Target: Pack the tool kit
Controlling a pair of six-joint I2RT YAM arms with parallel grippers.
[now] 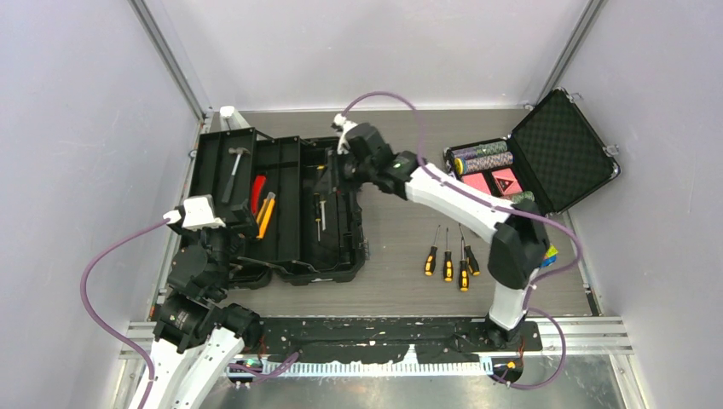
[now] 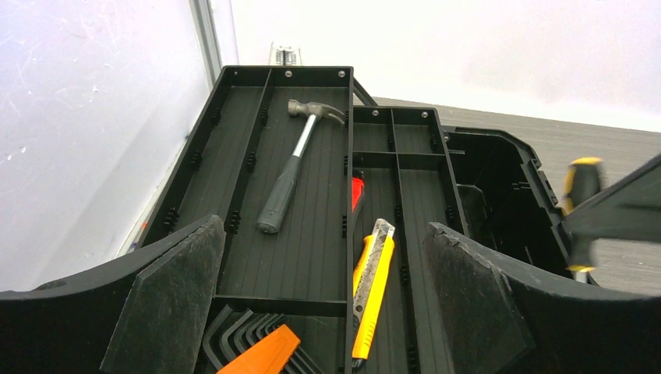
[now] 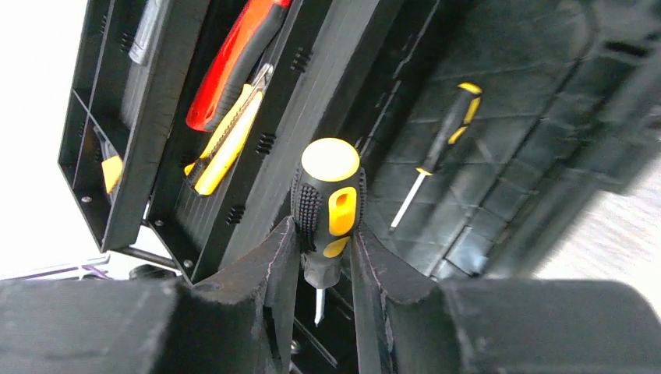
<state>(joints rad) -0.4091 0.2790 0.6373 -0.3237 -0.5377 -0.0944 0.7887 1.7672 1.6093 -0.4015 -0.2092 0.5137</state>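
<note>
The black tool kit box (image 1: 356, 256) lies open at the left of the table. Its lift-out tray (image 2: 284, 74) holds a hammer (image 2: 292, 167), red pliers (image 3: 234, 62), a yellow utility knife (image 2: 372, 288) and hex keys in an orange holder (image 2: 261, 354). My right gripper (image 3: 323, 230) hangs over the deep bin, shut on a yellow-black screwdriver (image 3: 327, 195) by its handle, tip pointing down. Another screwdriver (image 3: 448, 128) lies on the bin floor. My left gripper (image 2: 323, 226) is open above the tray's near end, holding nothing.
Several yellow-black screwdrivers (image 1: 449, 262) lie on the table right of the box. A smaller foam-lined black case (image 1: 546, 153) with poker chips stands open at the back right. Grey walls close in the left, back and right sides.
</note>
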